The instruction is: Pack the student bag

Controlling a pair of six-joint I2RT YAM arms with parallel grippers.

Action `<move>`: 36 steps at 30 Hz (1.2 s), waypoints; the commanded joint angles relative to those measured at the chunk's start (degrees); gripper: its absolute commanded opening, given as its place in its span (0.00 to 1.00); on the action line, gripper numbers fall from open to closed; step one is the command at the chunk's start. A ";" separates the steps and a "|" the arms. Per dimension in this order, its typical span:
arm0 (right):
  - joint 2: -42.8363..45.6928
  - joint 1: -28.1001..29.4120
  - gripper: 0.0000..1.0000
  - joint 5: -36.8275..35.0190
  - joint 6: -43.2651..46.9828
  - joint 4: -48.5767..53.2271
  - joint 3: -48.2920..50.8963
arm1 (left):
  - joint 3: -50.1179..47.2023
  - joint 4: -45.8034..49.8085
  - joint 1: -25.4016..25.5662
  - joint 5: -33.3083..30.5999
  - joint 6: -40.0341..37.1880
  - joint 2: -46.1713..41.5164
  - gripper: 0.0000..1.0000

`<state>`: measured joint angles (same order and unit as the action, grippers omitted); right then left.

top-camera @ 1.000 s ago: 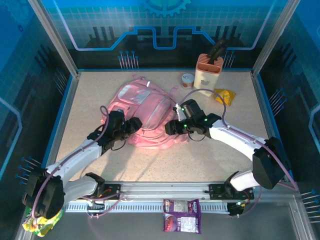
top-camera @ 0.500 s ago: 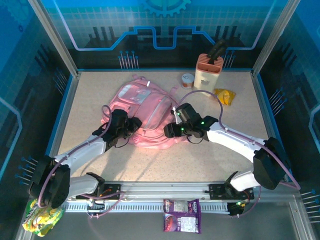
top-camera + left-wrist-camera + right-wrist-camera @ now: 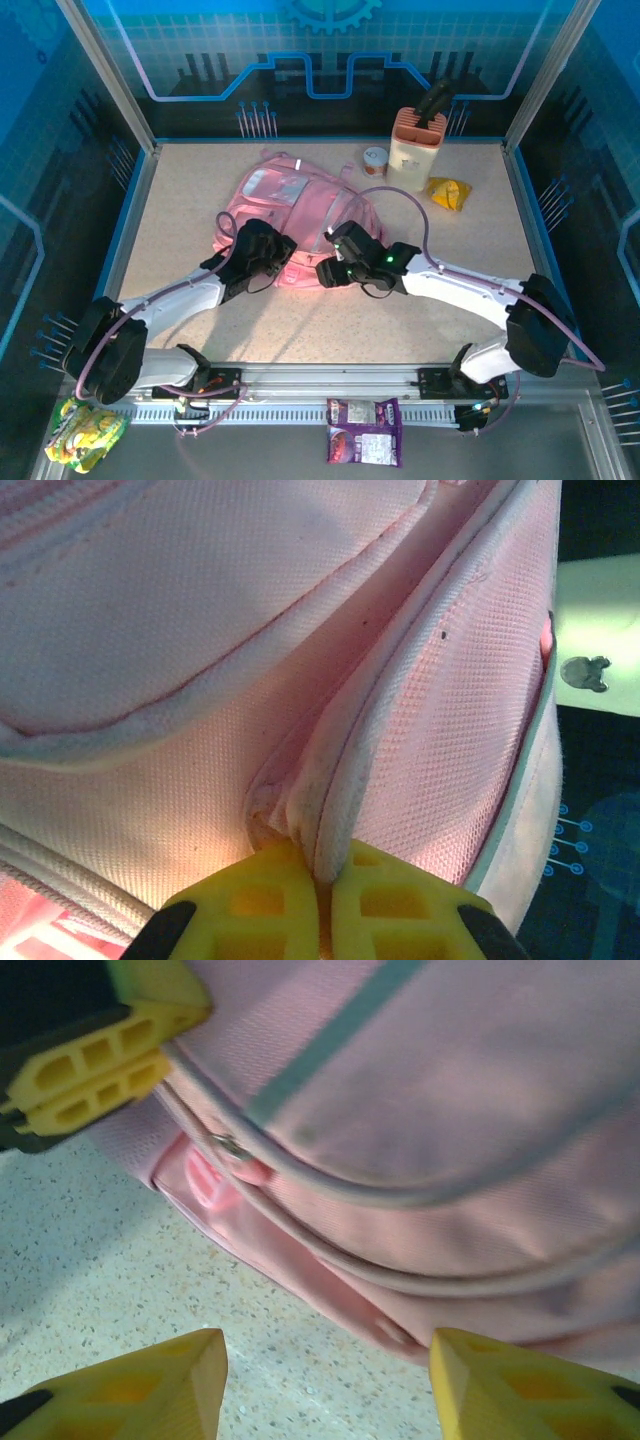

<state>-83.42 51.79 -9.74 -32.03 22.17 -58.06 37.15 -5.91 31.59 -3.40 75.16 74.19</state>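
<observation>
Student bag (image 3: 290, 200) lying flat at the middle of the table (image 3: 170, 220), both arms at its near edge — left gripper (image 3: 322, 875) pressed together on a raised fold of its pink fabric, right gripper (image 3: 325, 1360) with fingers spread, clasping nothing, just beside the lower seam.

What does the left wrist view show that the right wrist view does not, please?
Left wrist: the curved pocket flap of the large soft pink fabric backpack, and dark blue patterned wall beyond. Right wrist: the speckled beige tabletop, a silvery zipper pull, and the open right gripper. Both: the backpack's white-trimmed edge, with the left gripper shut on it.
</observation>
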 commanded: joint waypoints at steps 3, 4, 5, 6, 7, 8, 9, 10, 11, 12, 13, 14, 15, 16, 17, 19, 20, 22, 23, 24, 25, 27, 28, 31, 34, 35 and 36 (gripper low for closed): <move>-3.29 1.98 0.50 -4.68 -4.61 -3.26 -2.12 | 3.38 -6.74 3.59 1.46 2.70 1.73 0.00; -3.65 2.09 0.48 -4.59 -4.66 -4.54 -2.18 | 3.44 -7.00 3.95 1.49 3.34 1.98 0.00; -3.97 2.16 0.47 -4.39 -4.54 -6.29 -1.92 | 3.41 -7.39 4.43 1.42 3.90 2.09 0.00; -4.39 2.17 0.46 -4.08 -4.65 -7.67 -1.78 | 3.44 -7.95 4.76 1.32 3.92 2.23 0.00; -5.12 2.15 0.45 -3.96 -4.96 -8.18 -2.22 | 3.58 -7.95 5.06 1.26 3.95 2.27 0.00; -5.95 2.19 0.44 -4.36 -5.21 -7.65 -3.07 | 3.74 -7.58 5.41 0.96 3.99 2.18 0.00; -6.78 2.25 0.43 -5.99 -6.11 -6.20 -4.06 | 3.80 -7.38 5.70 0.63 3.96 2.03 0.00; -7.58 2.18 0.41 -8.21 -7.35 -4.36 -5.02 | 3.70 -7.19 5.97 0.27 4.02 1.80 0.00; -8.21 2.02 0.40 -10.27 -8.03 -3.36 -5.47 | 3.51 -7.26 6.19 -0.06 4.10 1.51 0.00; -8.42 1.90 0.39 -11.44 -8.50 -3.20 -5.48 | 3.28 -7.23 6.34 -0.20 4.09 1.19 0.00; -8.55 1.82 0.39 -12.54 -8.97 -3.27 -5.31 | 3.12 -7.14 6.44 -0.29 3.97 0.89 0.00; -8.52 1.81 0.38 -13.60 -9.54 -3.02 -5.14 | 3.00 -6.87 6.46 -0.47 3.77 0.51 0.00; -8.27 1.82 0.37 -14.69 -9.90 -2.67 -5.02 | 2.98 -6.31 6.45 -0.85 3.28 0.14 0.00; -7.96 1.82 0.34 -15.37 -10.14 -2.73 -4.64 | 2.99 -5.10 6.40 -1.75 2.44 -0.45 0.00; -7.46 1.76 0.32 -16.12 -10.16 -2.91 -4.15 | 3.18 -3.36 6.46 -2.85 1.93 -1.11 0.00; -6.32 1.58 0.27 -16.99 -10.31 -2.58 -3.43 | 3.00 -1.91 6.46 -4.07 0.64 -2.25 0.00; -5.58 1.45 0.25 -17.40 -10.29 -2.03 -3.01 | 2.87 -1.09 6.46 -4.80 0.27 -2.74 0.00; -3.91 1.18 0.23 -17.42 -9.96 -1.30 -2.12 | 2.81 0.07 6.42 -5.56 -0.30 -3.64 0.00; -3.23 1.08 0.23 -17.11 -9.69 -1.08 -1.68 | 2.93 0.19 6.46 -5.74 -0.92 -3.85 0.00; -2.99 0.92 0.23 -16.08 -9.04 -1.27 -1.53 | 3.01 0.41 6.43 -5.72 -1.27 -3.88 0.00; -3.14 0.76 0.23 -14.47 -8.07 -1.52 -1.59 | 3.18 0.68 6.44 -5.74 -1.32 -3.80 0.00; -4.27 0.76 0.23 -13.00 -6.97 -0.97 -2.84 | 3.24 0.09 6.46 -5.37 -1.28 -3.53 0.00; -5.00 0.77 0.23 -12.18 -6.08 -0.95 -3.66 | 3.31 -0.38 6.46 -5.10 -1.17 -3.22 0.00; -7.06 0.77 0.34 -10.34 -3.41 -1.40 -5.80 | 3.88 -0.50 6.51 -4.45 -1.41 -2.67 0.00; -8.49 0.72 0.37 -10.86 -2.37 -1.52 -7.56 | 3.81 -0.77 6.62 -4.33 -1.26 -2.56 0.00; -8.64 0.77 0.37 -11.35 -2.25 -1.76 -7.72 | 3.66 -0.72 6.56 -4.36 -1.29 -2.63 0.00; -8.78 0.75 0.35 -12.12 -2.16 -2.04 -7.77 | 3.65 -0.60 6.66 -4.64 -1.19 -2.69 0.00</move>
<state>-90.61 53.89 -18.24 -36.77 21.96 -63.57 38.52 -6.13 37.34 -9.32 76.38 73.01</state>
